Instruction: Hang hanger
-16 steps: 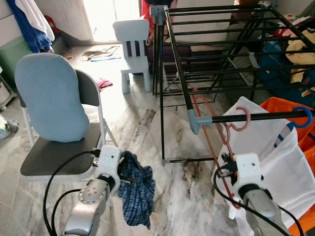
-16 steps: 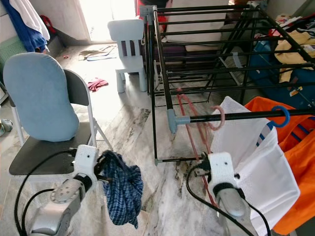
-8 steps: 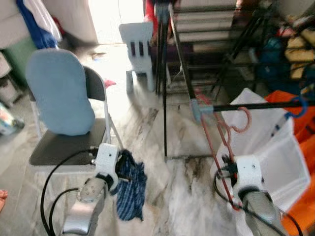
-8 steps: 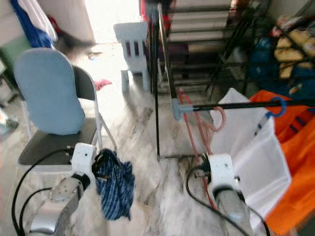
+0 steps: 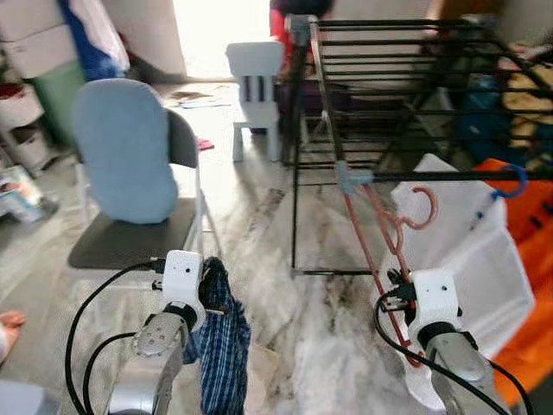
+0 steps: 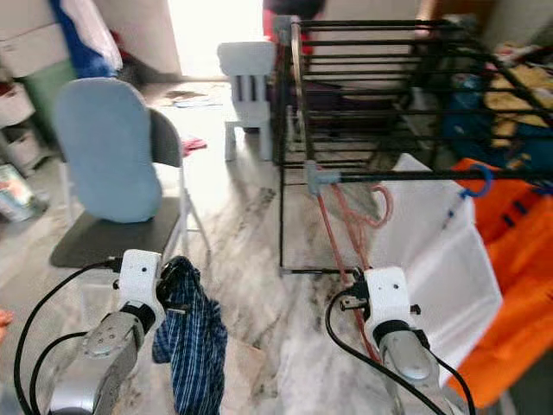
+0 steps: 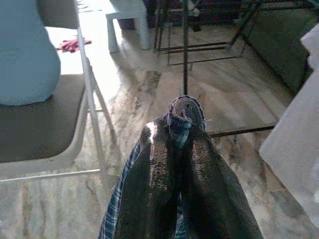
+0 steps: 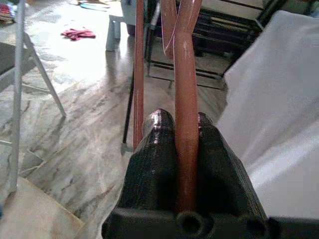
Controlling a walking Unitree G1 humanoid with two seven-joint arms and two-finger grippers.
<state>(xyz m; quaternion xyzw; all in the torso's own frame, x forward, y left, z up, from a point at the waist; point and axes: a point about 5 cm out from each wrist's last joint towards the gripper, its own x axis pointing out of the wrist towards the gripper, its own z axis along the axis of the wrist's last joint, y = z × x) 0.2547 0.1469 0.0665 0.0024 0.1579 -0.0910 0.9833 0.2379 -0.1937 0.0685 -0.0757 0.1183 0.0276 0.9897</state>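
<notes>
The right hand [image 5: 396,290] grips a pink hanger [image 5: 380,238], its hook just below the drying rack's rail [image 5: 432,176]; the left hand [image 7: 172,130] clutches a checked shirt [image 5: 220,341].

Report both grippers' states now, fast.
Left gripper: shut on the blue plaid cloth.
Right gripper: shut on the pink hanger.

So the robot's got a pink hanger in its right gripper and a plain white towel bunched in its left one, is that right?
Not quite. The right gripper does clamp the pink hanger, but the left gripper holds a blue checked cloth, not a plain white towel. The left wrist view and both eye views show the blue check pattern.
</notes>
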